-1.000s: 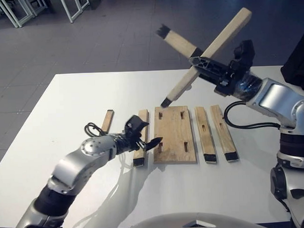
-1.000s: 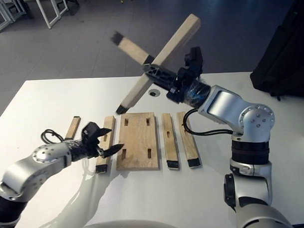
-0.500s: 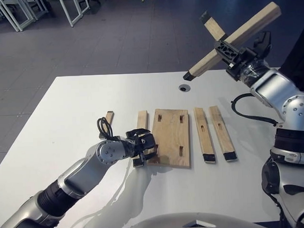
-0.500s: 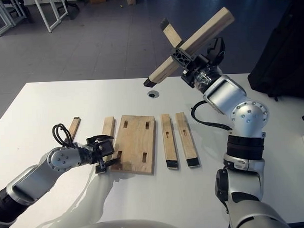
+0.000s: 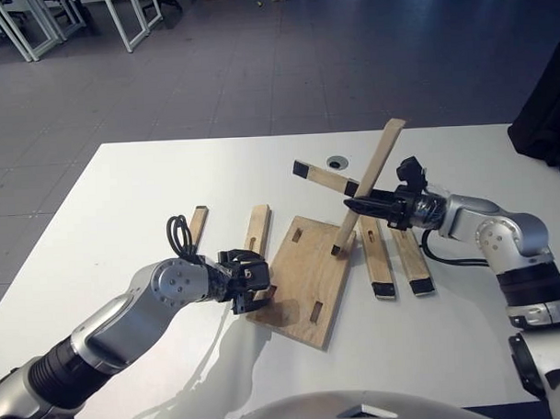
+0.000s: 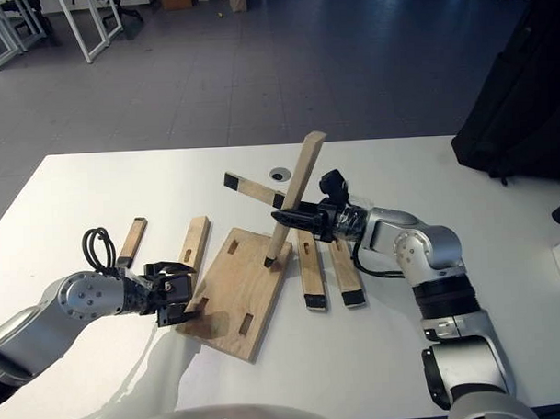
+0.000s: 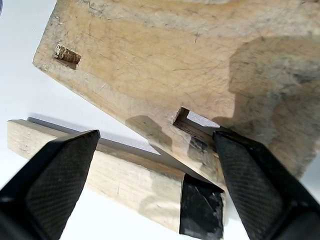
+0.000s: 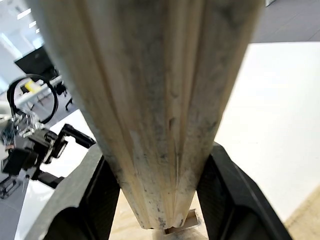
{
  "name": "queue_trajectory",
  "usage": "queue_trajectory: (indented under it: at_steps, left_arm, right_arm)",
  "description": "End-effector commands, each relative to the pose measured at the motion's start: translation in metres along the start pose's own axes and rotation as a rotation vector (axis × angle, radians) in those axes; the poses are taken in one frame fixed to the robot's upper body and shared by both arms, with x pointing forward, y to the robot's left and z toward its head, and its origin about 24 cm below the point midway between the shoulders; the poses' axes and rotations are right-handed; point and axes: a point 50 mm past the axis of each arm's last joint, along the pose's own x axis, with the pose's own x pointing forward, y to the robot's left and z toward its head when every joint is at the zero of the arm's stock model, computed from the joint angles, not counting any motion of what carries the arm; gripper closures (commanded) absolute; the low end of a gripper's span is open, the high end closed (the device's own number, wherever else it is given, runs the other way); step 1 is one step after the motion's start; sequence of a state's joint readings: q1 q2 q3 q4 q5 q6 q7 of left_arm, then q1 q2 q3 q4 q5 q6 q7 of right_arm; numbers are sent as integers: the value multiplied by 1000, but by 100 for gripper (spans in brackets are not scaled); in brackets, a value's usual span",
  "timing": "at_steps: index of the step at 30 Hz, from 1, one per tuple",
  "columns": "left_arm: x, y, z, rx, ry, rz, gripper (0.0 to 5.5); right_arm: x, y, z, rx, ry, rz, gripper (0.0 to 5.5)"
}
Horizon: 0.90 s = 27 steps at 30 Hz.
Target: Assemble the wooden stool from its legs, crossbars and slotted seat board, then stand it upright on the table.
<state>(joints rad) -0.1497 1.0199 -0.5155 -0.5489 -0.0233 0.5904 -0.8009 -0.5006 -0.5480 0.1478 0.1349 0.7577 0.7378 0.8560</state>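
Fingers (image 7: 55,175) of the left gripper (image 5: 248,286) are spread apart astride the left edge of the seat board (image 5: 301,278). The left wrist view reveals what the head views hide: that edge overlaps the black-tipped end of a leg (image 5: 258,227), and both lie between the fingers. The right gripper (image 5: 361,207) is clamped on a crossed pair of bars (image 5: 378,160), whose lower end meets the board at a slot; the right wrist view shows the wood pinched between both fingers. The board is laid skewed at mid-desk (image 5: 123,206). One board, one crossed pair, three loose legs and one short crossbar (image 5: 199,221) are counted; the other two legs (image 5: 377,258) lie toward the desk's right edge.
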Motion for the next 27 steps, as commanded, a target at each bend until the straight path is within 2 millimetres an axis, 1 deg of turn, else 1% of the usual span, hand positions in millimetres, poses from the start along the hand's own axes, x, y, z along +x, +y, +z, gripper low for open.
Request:
queue_trajectory:
  at_steps: [1, 5, 9, 11, 13, 16, 17, 18, 20, 21, 22, 23, 25, 27]
  left_arm:
    - [12, -26, -32, -119, 128, -137, 130]
    - [15, -30, -30, -132, 118, -128, 130]
    - [17, -31, -28, -132, 114, -129, 130]
    - [17, -31, -28, -130, 113, -129, 130]
    - [17, -30, -28, -130, 112, -126, 130]
    - [18, -30, -25, -134, 100, -117, 130]
    - [19, -31, -24, -136, 96, -117, 130]
    - [19, -32, -24, -138, 93, -117, 130]
    - [20, -33, -23, -143, 89, -117, 130]
    - [20, -33, -22, -144, 87, -116, 130]
    - [20, -33, -22, -144, 85, -116, 130]
    - [20, -32, -22, -144, 85, -114, 130]
    - [20, -32, -21, -144, 84, -110, 130]
    - [20, -31, -20, -145, 79, -106, 130]
  right_arm:
    - [1, -5, 0, -54, 53, 9, 347]
    - [3, -11, 5, -103, 66, 0, 347]
    - [4, -18, 4, -175, 107, -20, 347]
    - [5, -18, 4, -222, 133, -14, 347]
    - [7, -15, 0, -266, 166, 4, 347]
    - [6, 4, -48, -301, 331, 99, 347]
    - [5, 10, -66, -276, 383, 115, 347]
    - [4, 13, -80, -245, 421, 115, 347]
    - [2, 9, -116, -166, 551, 54, 347]
    - [1, 4, -126, -101, 585, 19, 347]
    - [1, -2, -131, -60, 595, -18, 347]
    - [5, -9, -126, -13, 570, -49, 347]
    - [14, -19, -111, 27, 526, -85, 347]
    - [21, -28, -96, -5, 536, -93, 347]
